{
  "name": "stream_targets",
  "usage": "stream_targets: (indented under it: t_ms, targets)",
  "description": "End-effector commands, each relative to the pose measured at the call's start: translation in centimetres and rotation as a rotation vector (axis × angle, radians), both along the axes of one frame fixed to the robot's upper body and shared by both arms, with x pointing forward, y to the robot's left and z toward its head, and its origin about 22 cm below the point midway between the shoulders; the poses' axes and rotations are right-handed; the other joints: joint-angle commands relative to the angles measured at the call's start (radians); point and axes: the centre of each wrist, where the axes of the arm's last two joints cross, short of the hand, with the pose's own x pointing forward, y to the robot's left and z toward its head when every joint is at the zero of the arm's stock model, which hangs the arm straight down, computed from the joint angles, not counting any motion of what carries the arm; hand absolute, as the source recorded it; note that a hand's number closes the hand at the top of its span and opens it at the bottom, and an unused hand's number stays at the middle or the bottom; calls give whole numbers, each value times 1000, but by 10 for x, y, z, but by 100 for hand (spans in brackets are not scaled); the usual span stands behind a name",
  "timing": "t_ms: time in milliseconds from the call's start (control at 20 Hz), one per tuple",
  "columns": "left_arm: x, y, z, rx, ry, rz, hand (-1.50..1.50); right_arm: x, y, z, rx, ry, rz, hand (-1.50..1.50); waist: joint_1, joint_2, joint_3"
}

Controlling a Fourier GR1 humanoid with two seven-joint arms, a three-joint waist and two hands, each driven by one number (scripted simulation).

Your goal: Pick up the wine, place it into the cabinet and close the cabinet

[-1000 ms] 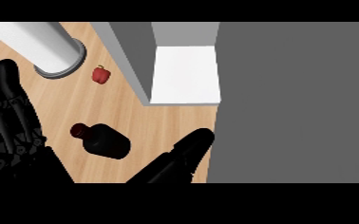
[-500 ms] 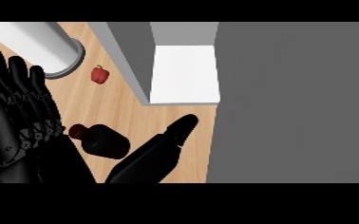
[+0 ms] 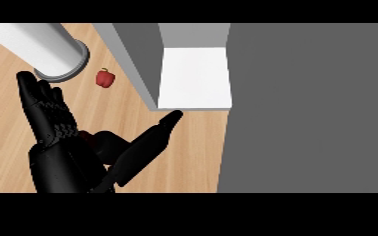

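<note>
Flanking the half-hidden wine point(image 3: 111, 144), the fingers point(image 3: 48, 117) and thumb of one hand point(image 3: 144, 150), fingers straight, apparently grip nothing; a nudge could topple it.

Light wood counter point(image 3: 193, 152); plain grey surface point(image 3: 303, 105) at right; pale grey cylinder point(image 3: 40, 47) upper left

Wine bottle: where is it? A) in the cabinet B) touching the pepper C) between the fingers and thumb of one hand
C: the bottle shows between the fingers and the thumb of one hand, outside the cabinet and apart from the pepper.
</note>
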Motion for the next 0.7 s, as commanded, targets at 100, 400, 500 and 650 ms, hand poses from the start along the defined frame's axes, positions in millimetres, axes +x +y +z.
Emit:
stream_targets:
  t_ms: [100, 400, 500, 650]
  targets:
    - [8, 35, -22, -94, 64, 109, -150, -20, -5, 10, 22, -12, 68, -150, 0, 1, -1]
    - [-17, 43, -69, -109, 91, 123, -150, -16, -12, 6, 31, -16, 59, -150, 6, -1, -1]
    - [-11, 51, -81, -99, 101, 136, -150, -30, -6, 6, 33, -4, 82, -150, -1, -1, -1]
    - [-10, 60, -87, -108, 111, 139, -150, -13, -14, 11, 37, -7, 84, -150, 5, 1, -1]
